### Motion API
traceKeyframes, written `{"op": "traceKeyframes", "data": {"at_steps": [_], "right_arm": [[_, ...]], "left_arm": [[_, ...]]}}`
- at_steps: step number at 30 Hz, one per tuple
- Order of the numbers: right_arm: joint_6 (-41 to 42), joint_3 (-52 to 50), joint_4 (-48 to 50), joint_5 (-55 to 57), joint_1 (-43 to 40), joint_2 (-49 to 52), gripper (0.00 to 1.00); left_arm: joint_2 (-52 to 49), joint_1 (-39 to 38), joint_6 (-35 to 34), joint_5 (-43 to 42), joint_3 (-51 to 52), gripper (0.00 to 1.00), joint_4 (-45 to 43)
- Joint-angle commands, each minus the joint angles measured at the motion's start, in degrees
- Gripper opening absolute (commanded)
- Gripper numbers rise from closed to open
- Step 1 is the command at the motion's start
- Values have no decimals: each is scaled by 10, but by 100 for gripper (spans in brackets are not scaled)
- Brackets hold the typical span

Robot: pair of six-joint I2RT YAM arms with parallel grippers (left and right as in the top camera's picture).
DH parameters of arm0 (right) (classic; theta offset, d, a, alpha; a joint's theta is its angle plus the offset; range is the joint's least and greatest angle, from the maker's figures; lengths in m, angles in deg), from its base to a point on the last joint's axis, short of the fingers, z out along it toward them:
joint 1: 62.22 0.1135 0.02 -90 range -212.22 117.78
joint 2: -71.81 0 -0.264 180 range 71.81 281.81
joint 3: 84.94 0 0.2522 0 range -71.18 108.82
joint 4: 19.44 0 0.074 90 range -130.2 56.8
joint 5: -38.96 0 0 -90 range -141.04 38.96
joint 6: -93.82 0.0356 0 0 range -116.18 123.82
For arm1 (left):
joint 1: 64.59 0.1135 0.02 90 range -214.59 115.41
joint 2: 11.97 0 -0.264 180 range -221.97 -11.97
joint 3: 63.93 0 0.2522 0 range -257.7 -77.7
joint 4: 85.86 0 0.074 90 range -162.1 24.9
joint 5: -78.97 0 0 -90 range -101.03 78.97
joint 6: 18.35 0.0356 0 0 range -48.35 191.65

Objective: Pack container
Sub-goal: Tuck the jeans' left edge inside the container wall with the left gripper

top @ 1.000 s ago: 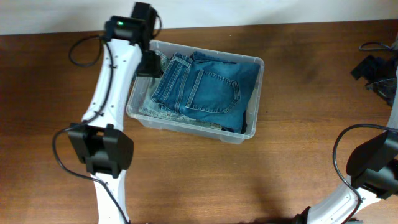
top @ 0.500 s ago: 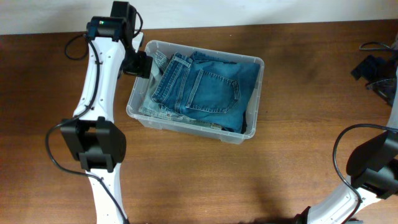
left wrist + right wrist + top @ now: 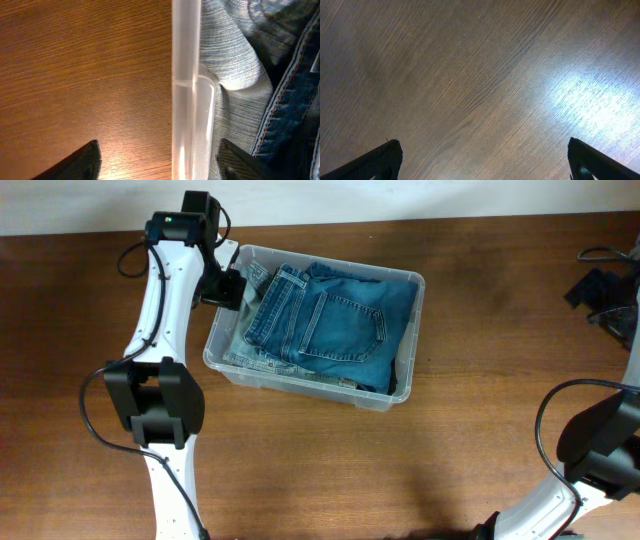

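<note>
Jeans (image 3: 330, 320) fill the container (image 3: 300, 385) near the worktop's (image 3: 400, 470) far edge; left jaws straddle its left rim, spread wide; right jaws gape over wood.

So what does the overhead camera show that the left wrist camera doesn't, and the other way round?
Only overhead: the whole clear container, the folded jeans with a back pocket, the left arm and right arm, and dark cables at the far right. Only left wrist: the left gripper open astride the container's rim, one fingertip over the table outside, the other over denim inside. Both: the container's wall, the blue jeans, the wooden table.
</note>
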Motion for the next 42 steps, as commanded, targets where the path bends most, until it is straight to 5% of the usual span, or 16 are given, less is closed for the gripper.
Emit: {"op": "traceKeyframes", "data": {"at_steps": [1,8,30,42], "right_arm": [[3,-2,0,7,-1,5,98],[3,-2,0,7,-1,5,98],[3,-2,0,7,-1,5,98],[3,-2,0,7,-1,5,98]], "left_arm": [[-23,2,9,-19,-3,65,-2],[-39,2,9,-19,-3,46,-1],[-39,2,5,-19,-7,40,-2],[-39,2,2,-19,-18,28,0]]}}
